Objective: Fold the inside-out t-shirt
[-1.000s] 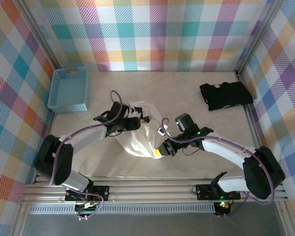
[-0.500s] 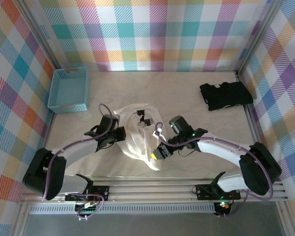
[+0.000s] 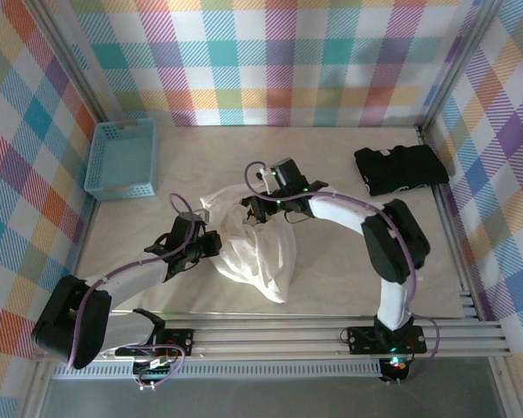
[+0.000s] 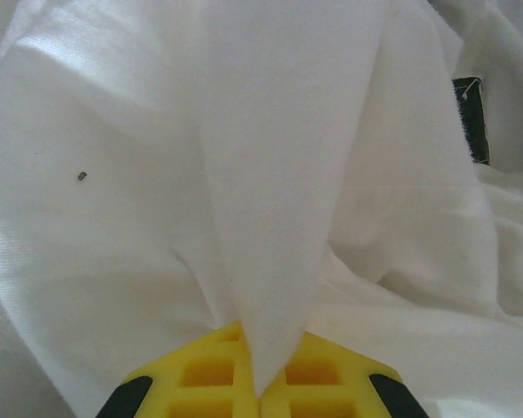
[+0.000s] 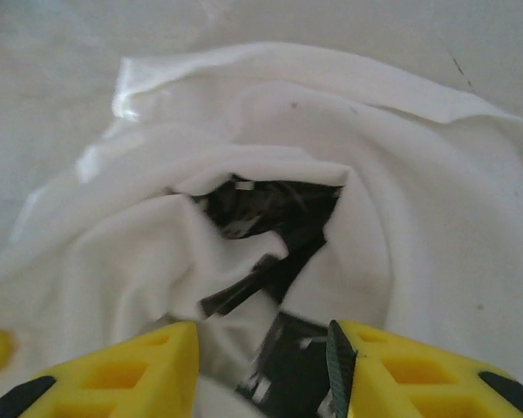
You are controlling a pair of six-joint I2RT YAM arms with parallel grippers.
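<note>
Small dark neck tag on the inside-out t-shirt, print too blurred to read. Shirt lies bunched and wrinkled mid-table, between the two arms. Left gripper: yellow fingers pressed together, pinching a raised fold of white cloth on the shirt's left side. Right gripper: fingers partly open at the shirt's far edge, over a dark pocket among the folds; whether they touch the cloth, cannot tell. Dark material there unidentifiable. Sleeves and hem lost in the wrinkles.
</note>
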